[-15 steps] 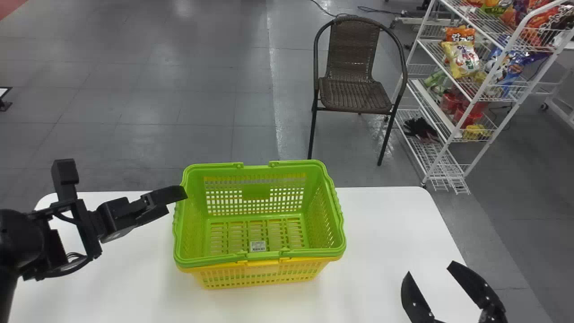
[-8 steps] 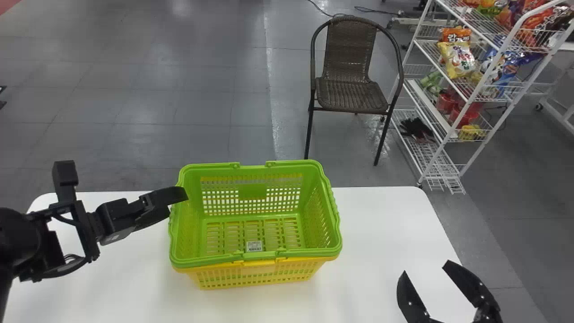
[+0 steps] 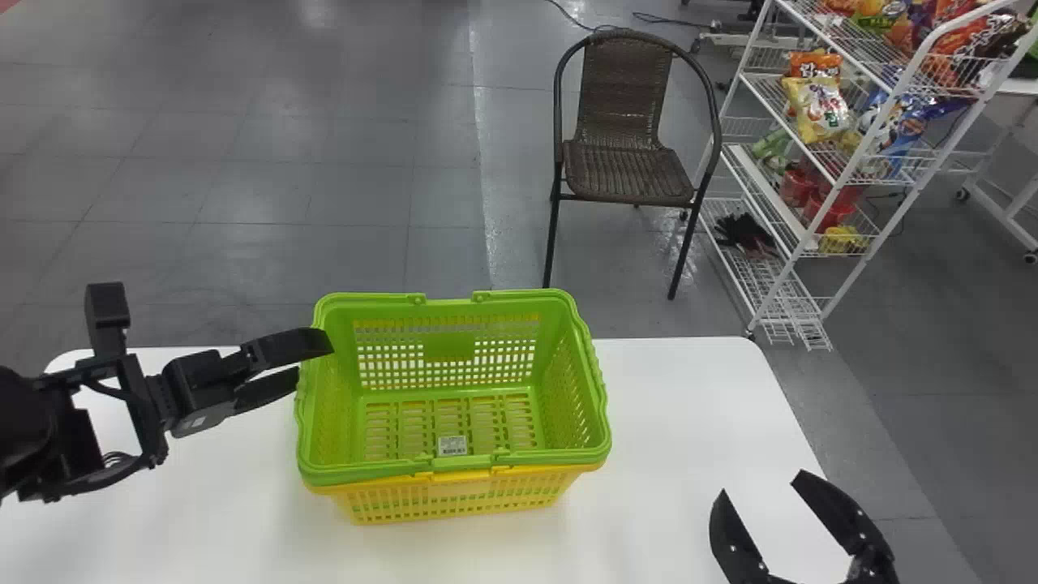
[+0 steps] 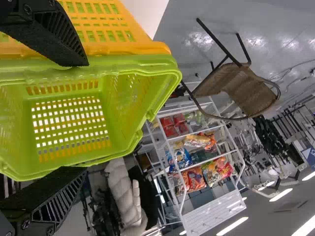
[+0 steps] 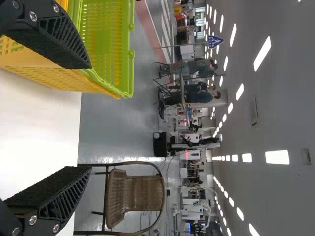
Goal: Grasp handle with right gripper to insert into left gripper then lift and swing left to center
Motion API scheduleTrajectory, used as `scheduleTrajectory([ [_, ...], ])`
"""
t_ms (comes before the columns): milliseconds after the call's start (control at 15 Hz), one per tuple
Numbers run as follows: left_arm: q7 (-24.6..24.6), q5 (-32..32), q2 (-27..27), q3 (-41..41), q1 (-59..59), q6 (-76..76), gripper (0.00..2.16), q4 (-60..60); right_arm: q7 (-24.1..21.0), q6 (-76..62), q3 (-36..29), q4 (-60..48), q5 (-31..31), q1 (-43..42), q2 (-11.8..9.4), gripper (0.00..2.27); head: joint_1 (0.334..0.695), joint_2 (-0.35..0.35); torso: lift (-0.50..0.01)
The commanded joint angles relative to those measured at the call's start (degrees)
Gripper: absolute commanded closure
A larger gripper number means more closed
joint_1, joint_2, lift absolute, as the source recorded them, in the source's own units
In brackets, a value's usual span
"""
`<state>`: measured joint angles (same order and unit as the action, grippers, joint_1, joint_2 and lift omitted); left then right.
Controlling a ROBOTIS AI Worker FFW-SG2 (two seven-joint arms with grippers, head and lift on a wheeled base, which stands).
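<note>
Both grippers stood spread, the handle point(image 3: 598, 375) ungrasped.
The green basket point(image 3: 448, 346) sat inside the yellow basket point(image 3: 461, 490) on the tabletop point(image 3: 673, 389), likely so that its handle lay uppermost, folded along the rim. The left gripper point(image 3: 315, 358) was at the basket's left rim with jaws apart, presumably to receive the handle; the right gripper point(image 3: 758, 484) hung well apart on the right, jaws wide, probably ready to take it. There were two baskets, two grippers, one tabletop, one chair point(image 3: 628, 170) and one rack point(image 3: 766, 199); the number of handles was hard to tell.
</note>
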<state>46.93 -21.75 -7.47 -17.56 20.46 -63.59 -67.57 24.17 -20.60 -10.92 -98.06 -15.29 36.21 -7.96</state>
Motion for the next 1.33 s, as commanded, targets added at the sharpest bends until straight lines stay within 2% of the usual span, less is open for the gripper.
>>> scheduleTrajectory([
  [0,0.0,-1.1,0.0,0.0,0.1,-1.2,0.03,0.0,0.0,0.0,-0.1,0.1,0.0,0.0,0.0,0.08,0.695,-0.133,0.000],
  [600,1.1,-3.1,0.2,0.6,3.7,-8.1,0.03,0.1,0.0,-0.7,-0.2,0.9,0.0,-0.4,0.0,0.08,0.695,-0.160,0.000],
  [1267,1.7,-2.7,0.1,8.5,8.9,-14.9,0.03,2.4,0.0,-2.1,-0.2,2.2,-0.3,-0.7,0.0,0.08,0.695,-0.225,0.000],
])
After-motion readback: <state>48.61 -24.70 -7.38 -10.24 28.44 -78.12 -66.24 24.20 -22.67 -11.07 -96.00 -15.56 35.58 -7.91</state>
